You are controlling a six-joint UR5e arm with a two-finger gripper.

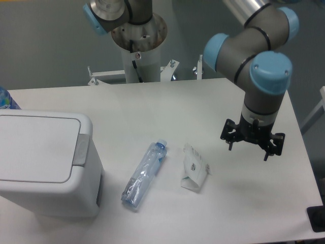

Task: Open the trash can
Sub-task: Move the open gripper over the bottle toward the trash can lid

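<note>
The trash can (45, 162) is a large white boxy bin at the table's left front. Its flat white lid (35, 147) lies shut, with a grey push tab (81, 150) on its right rim. My gripper (249, 148) hangs over the right side of the table, far to the right of the bin and apart from it. Its two black fingers point down and stand spread, with nothing between them.
A crushed clear plastic bottle (143, 174) lies on the table to the right of the bin. A crumpled white carton (195, 169) lies between the bottle and my gripper. The arm's base post (138, 46) stands at the back edge.
</note>
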